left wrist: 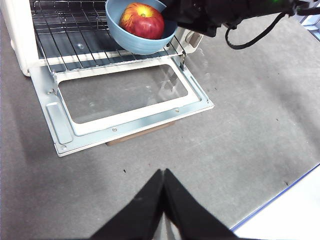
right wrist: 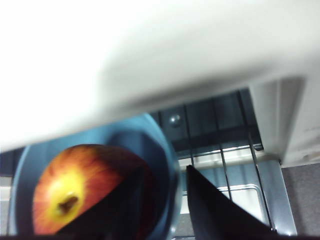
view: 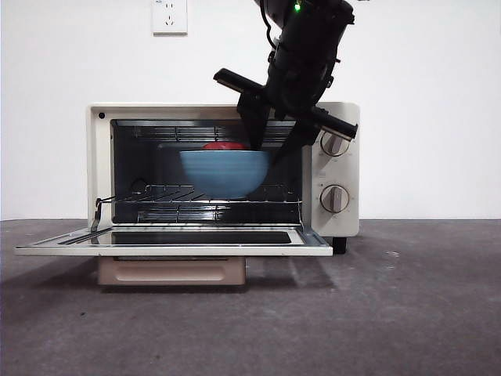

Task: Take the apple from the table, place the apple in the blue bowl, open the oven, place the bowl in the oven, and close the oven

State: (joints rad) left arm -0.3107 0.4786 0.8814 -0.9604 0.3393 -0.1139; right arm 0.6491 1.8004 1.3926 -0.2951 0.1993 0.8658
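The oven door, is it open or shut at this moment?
Open. The oven door lies folded down flat, and the blue bowl shows on the wire rack inside.

My workspace reads as a lab test bench, not a kitchen: bare dark grey table [view: 407, 313], plain white wall [view: 423, 47] with one socket [view: 170, 16], and a lone toaster oven [view: 340, 168] staged on it.

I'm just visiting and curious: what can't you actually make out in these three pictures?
- Front view: most of the apple, hidden behind the blue bowl's wall.
- Front view: the right tool's tips, lost against the dark oven interior.
- Right wrist view: the oven top, a blurred white smear.
- Left wrist view: the oven's knobs, hidden by the right arm.
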